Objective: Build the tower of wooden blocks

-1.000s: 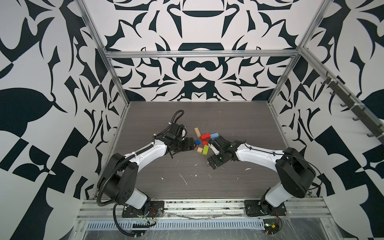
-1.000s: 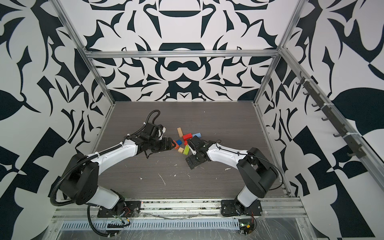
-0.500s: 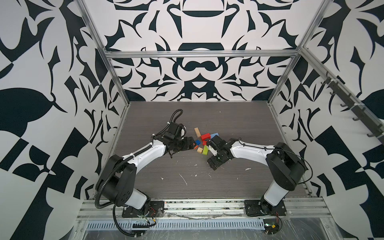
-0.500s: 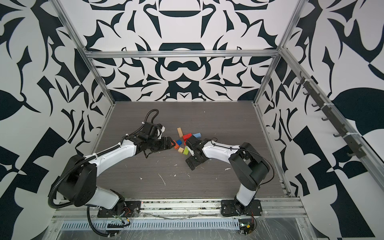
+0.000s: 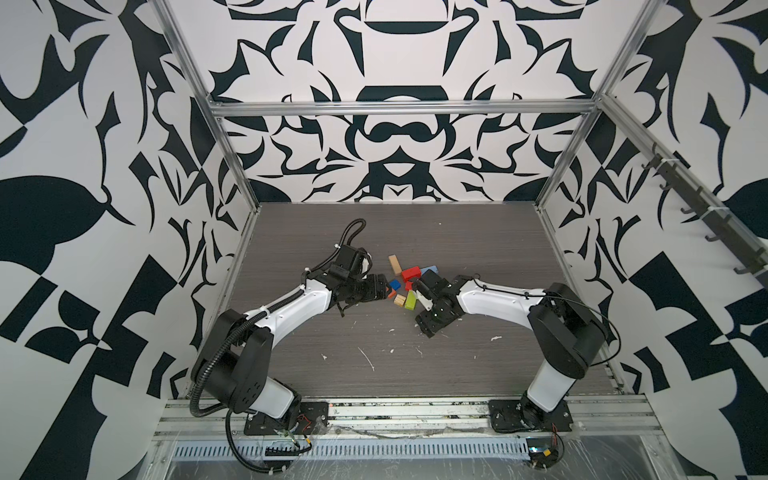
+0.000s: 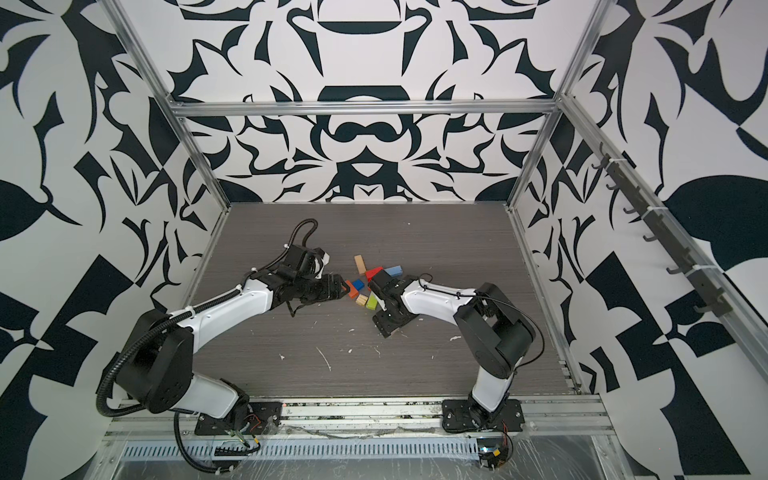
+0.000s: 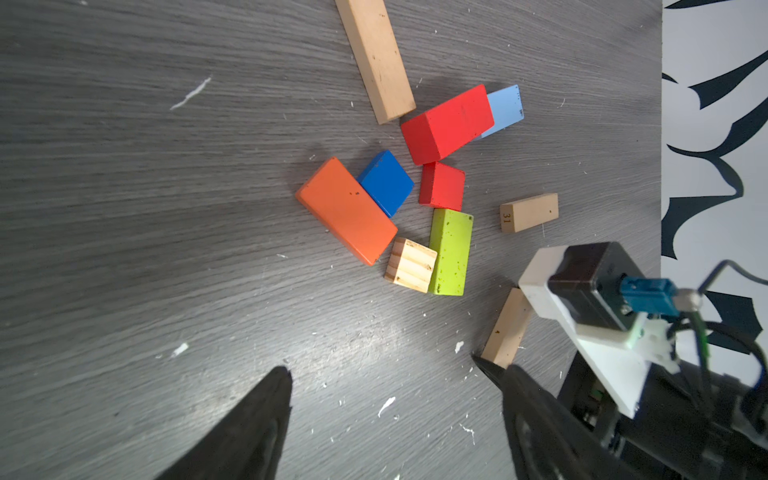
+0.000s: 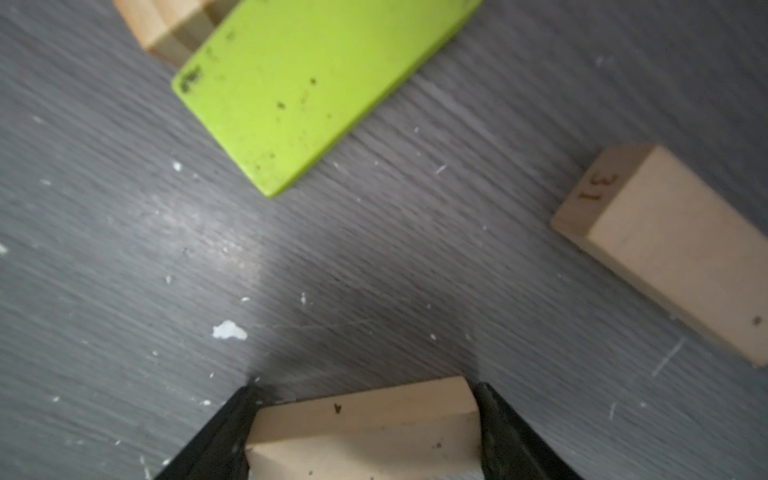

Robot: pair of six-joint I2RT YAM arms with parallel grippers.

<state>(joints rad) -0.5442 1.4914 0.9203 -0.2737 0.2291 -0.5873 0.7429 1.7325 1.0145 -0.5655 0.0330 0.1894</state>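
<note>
1. wood blocks (image 5: 410, 273) loose on the table (image 5: 478, 249), clustered between the two arms in both top views; not stacked into a tower.
2. seen from the left wrist: long tan bar (image 7: 376, 58) with one end just beside the red bar (image 7: 446, 124), and that red bar against a light blue block (image 7: 505, 110).
3. red cube (image 7: 441, 185) just beside the lime green block (image 7: 451, 251); dark blue block (image 7: 386, 183) touching the orange block (image 7: 345, 212); striped tan cube (image 7: 411, 270) tucked between orange and green.
4. tan block marked 31 (image 7: 528, 212) lying apart, near the green one.
5. left tool (image 7: 380, 365) spread wide, empty, low over bare table just short of the cluster.
6. right tool (image 8: 363, 388) closed on a short tan bar (image 8: 365, 424), a finger pressed to each side; whether lifted off the table, cannot tell.
</note>
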